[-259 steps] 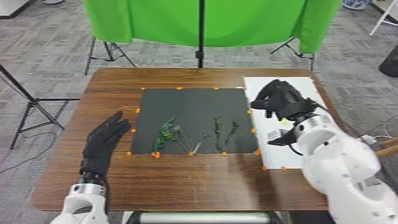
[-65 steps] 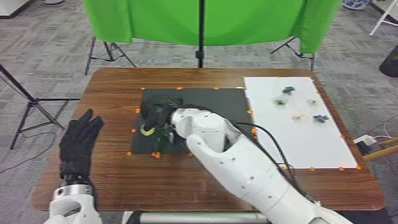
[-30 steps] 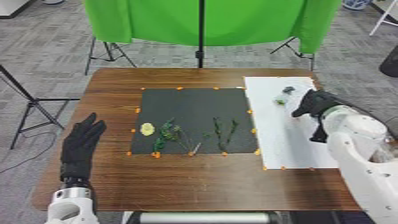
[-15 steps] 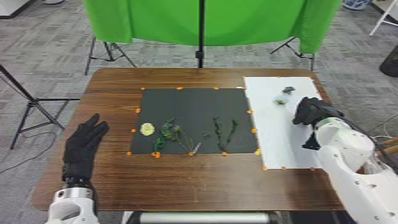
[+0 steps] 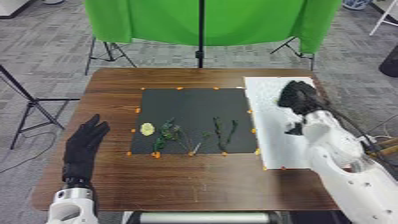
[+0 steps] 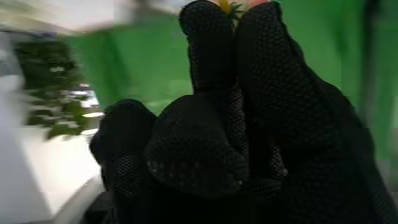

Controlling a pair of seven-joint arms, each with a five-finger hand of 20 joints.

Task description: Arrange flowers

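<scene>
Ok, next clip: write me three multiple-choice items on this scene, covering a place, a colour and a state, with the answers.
1. Where is the pale yellow flower?
A) on the white sheet
B) on the dark mat's left part
C) on bare wood

2. What colour is the sheet under the right hand?
A) white
B) red
C) blue

3. How is the left hand?
A) in a fist
B) gripping a stem
C) open

1: B, it lies left of the green stems.
2: A, its bare part shows white.
3: C, its fingers are extended.
</scene>
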